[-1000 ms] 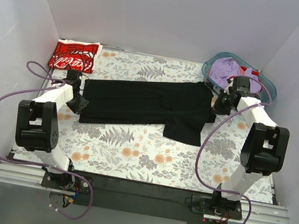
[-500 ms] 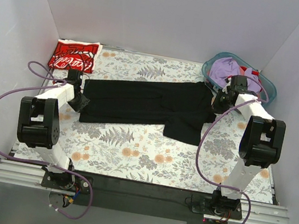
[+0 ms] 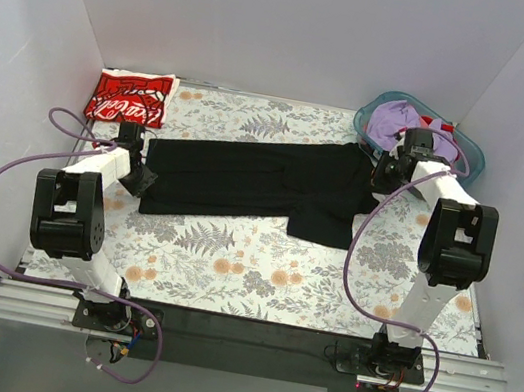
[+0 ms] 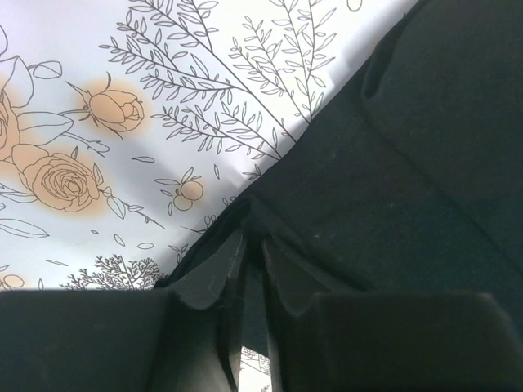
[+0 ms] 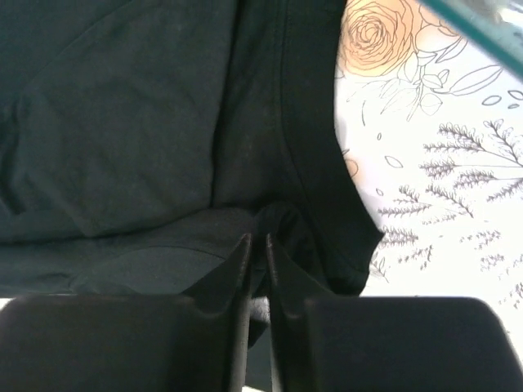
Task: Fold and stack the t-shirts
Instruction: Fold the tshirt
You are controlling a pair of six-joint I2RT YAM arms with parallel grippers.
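1. In my top view, the only lettering I can find is white print on the folded red t-shirt (image 3: 131, 97), which lies at about ten o'clock on the table (image 3: 228, 271).
2. That print runs in flowing script lines across the red cloth. It is large and clear enough for me to make out "Coca-Cola".
3. My two wrist views show only the plain black t-shirt (image 4: 392, 204) and the table's flower pattern, and I can read nothing on either.

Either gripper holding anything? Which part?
Both pinch the black t-shirt: left gripper on its left-end edge, right gripper on its right-end edge.
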